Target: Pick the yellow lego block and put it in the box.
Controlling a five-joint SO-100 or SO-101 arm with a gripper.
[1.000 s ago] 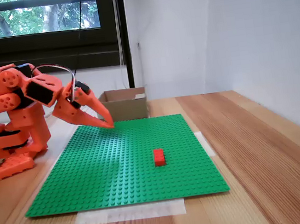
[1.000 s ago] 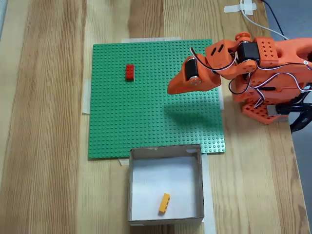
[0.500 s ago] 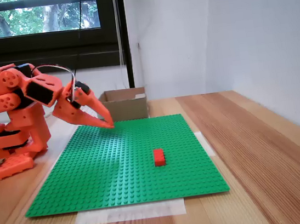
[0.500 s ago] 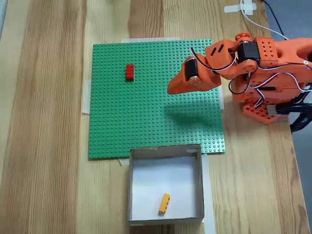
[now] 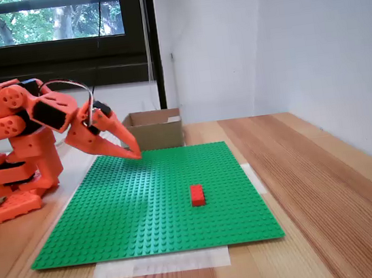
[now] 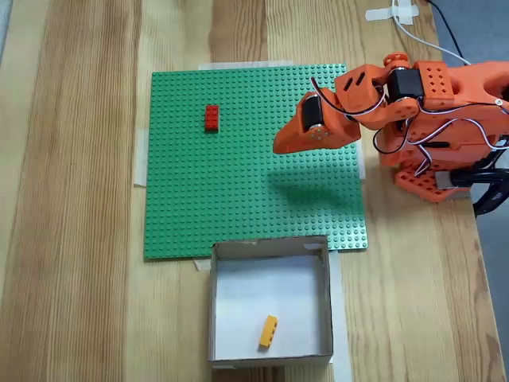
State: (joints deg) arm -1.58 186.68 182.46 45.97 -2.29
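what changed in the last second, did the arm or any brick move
Nothing visibly changed. The hand hangs shut over the green baseplate, holding nothing. The yellow lego block lies inside the box, and the red brick sits on the baseplate as before.

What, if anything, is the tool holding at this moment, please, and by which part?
Nothing is held: the tool hangs shut and empty over the green baseplate, while the yellow lego block already lies inside the box.
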